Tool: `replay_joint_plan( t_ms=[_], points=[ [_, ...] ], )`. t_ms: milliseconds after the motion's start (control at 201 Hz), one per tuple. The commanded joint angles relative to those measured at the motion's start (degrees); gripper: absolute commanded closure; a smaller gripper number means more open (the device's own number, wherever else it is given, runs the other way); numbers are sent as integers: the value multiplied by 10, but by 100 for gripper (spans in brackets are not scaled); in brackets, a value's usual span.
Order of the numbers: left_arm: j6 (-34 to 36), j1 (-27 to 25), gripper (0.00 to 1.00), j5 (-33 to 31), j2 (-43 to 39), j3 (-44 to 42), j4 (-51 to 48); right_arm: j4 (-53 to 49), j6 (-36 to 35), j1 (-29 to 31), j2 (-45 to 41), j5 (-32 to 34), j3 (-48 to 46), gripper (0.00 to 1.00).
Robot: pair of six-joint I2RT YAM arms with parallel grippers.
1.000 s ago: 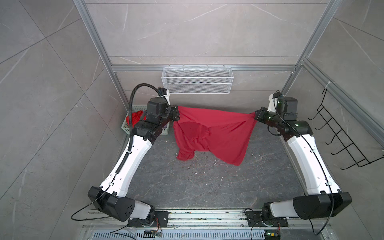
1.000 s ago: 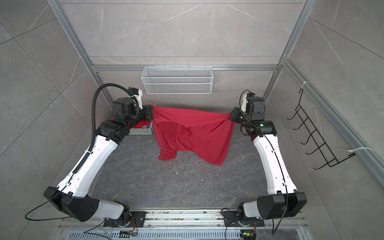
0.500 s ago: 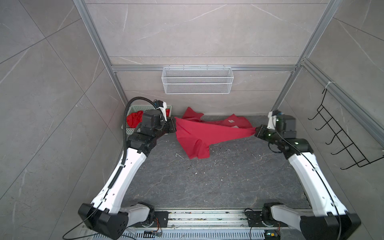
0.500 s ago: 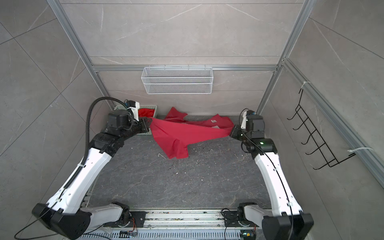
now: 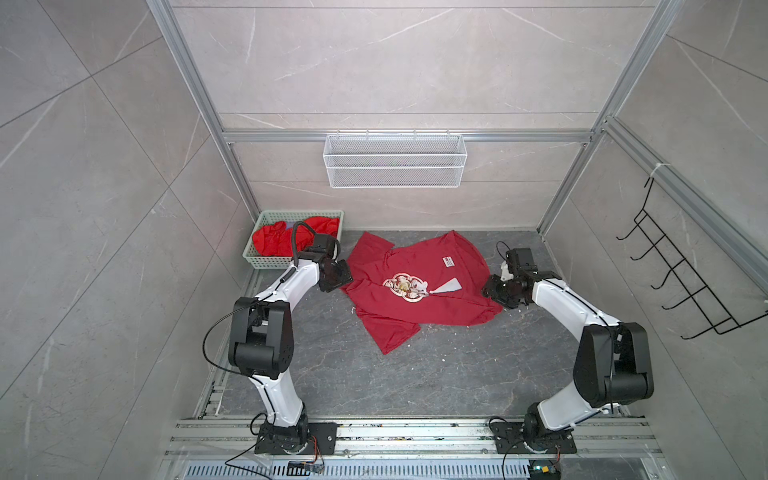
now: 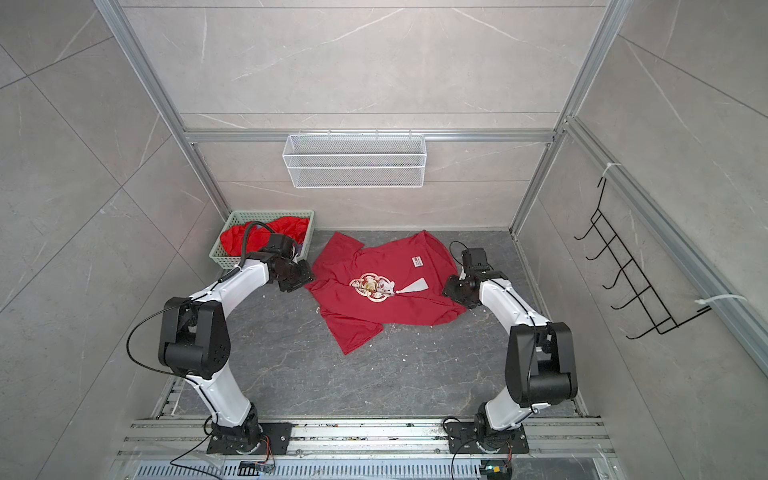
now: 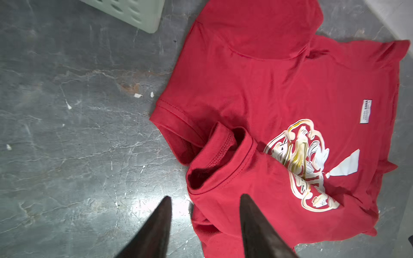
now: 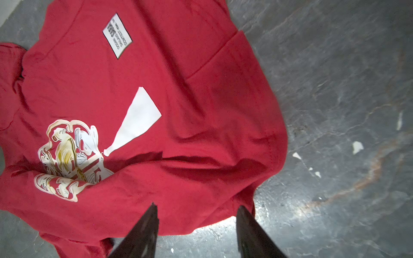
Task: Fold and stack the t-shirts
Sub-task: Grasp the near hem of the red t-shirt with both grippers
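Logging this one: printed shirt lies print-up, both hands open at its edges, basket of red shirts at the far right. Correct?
No: the basket sits at the far left, as both top views show. The shirt does lie print-up, left hand and right hand open at its edges.

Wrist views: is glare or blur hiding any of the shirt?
Left wrist view: sharp; glare only on the bare table around the left fingertip, shirt clear. Right wrist view: slightly soft, label text smeared, glare on the table beside the hem.
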Motion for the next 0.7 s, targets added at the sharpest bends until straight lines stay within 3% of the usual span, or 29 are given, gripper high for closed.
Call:
replay_joint_plan(
  t_ms=[0,154,348,692],
  points=[
    [-4,-12,45,-8,-69,-31,4,-10,-7,-2,-47,41,-23,42],
    [-45,-76,45,-24,-134,-127,8,16,4,-5,-75,66,-100,43],
    [-156,-192,45,-60,-184,-223,39,80,26,-17,-73,24,-163,43],
    [-278,-277,44,-45,-110,-267,90,121,47,-20,-50,-1,-184,43]
  ],
)
